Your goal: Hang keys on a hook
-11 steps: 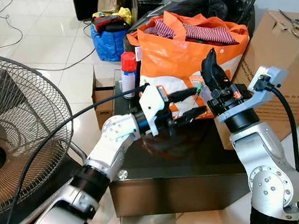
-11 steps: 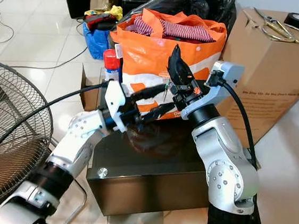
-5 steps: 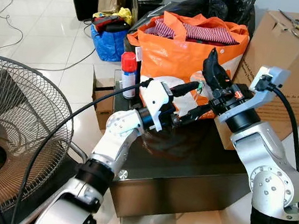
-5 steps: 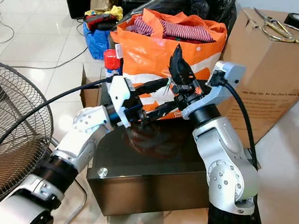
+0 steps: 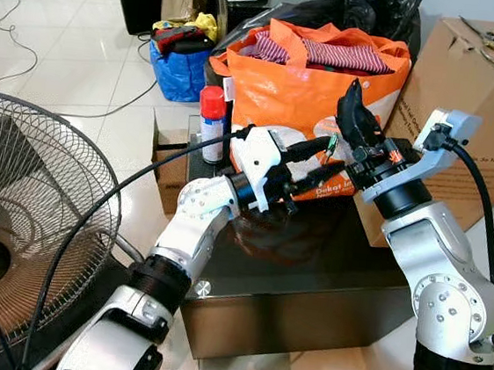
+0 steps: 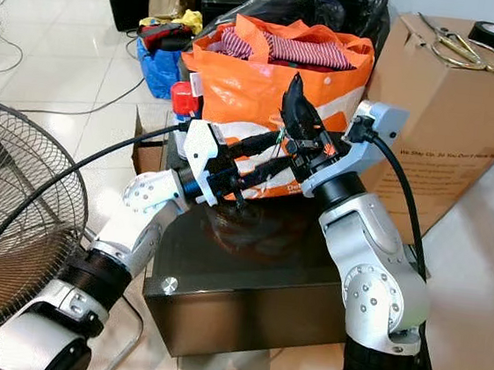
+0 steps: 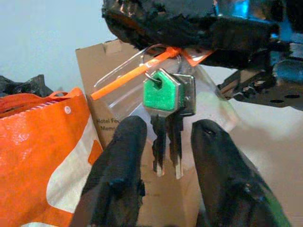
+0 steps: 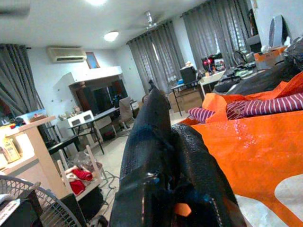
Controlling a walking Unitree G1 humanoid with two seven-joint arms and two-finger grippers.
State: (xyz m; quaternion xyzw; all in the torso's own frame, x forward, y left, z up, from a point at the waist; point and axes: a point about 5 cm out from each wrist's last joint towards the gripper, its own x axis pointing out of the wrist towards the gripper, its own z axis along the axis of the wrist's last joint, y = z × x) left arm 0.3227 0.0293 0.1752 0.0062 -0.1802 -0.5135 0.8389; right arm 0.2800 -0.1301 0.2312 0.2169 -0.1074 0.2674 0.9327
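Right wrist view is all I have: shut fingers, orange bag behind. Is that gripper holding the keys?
Observer: Yes. The right gripper pinches an orange tag, and the keys hang below it on a ring.
Operator: Where's the left gripper?
Observer: The left gripper is open, with one finger on each side of the hanging keys and not closed on them.
Operator: What's underneath?
Observer: Both grippers meet above a dark glass table, in front of the orange bag.

Two keys (image 7: 166,123), one orange bag (image 5: 309,94), one cardboard box (image 5: 467,111), one fan (image 5: 21,232), one spray can (image 5: 211,121), two end effectors
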